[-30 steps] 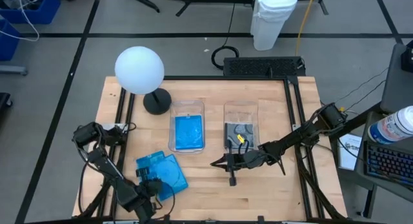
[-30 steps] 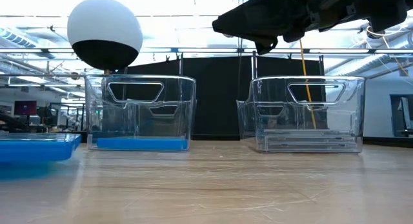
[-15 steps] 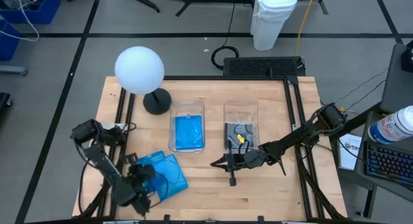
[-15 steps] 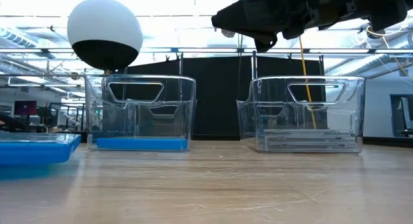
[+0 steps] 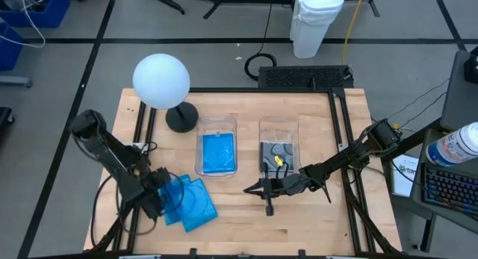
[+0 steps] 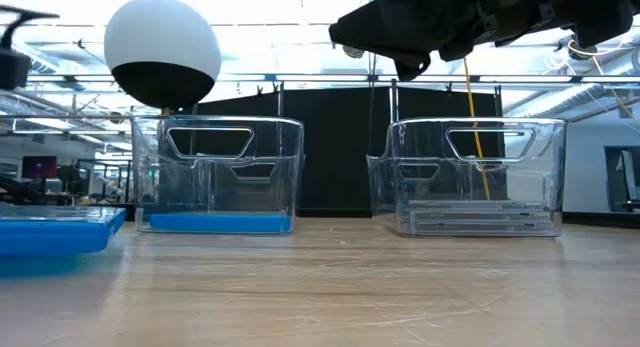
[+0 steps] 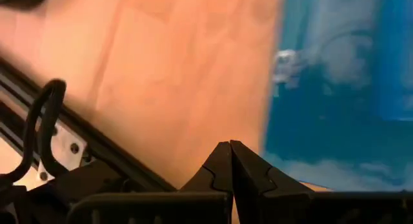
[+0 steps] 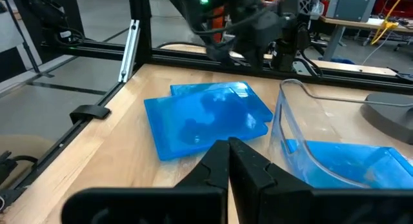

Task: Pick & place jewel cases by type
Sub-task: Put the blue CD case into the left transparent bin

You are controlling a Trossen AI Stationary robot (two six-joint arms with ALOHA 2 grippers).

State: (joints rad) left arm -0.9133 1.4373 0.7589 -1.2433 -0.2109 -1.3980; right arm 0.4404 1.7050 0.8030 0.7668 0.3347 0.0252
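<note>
With empty closed fingers, the left gripper [image 5: 154, 199] hovers at the blue jewel cases' [image 5: 187, 201] nine-o'clock edge, needing to open to pick one for the blue-filled bin [image 5: 216, 132] at one o'clock, while the closed right gripper [image 5: 258, 189] waits.

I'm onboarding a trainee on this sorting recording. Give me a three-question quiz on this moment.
1. True or false: the bright blue jewel cases loose on the table lie beside the left gripper.
2. What holds the clear cases with grey-black inserts? A) left clear plastic bin B) right clear plastic bin C) bare table
3. Fill in: the right gripper is ____ and holds nothing.

Key: 1 true; 2 B; 3 shut
</note>
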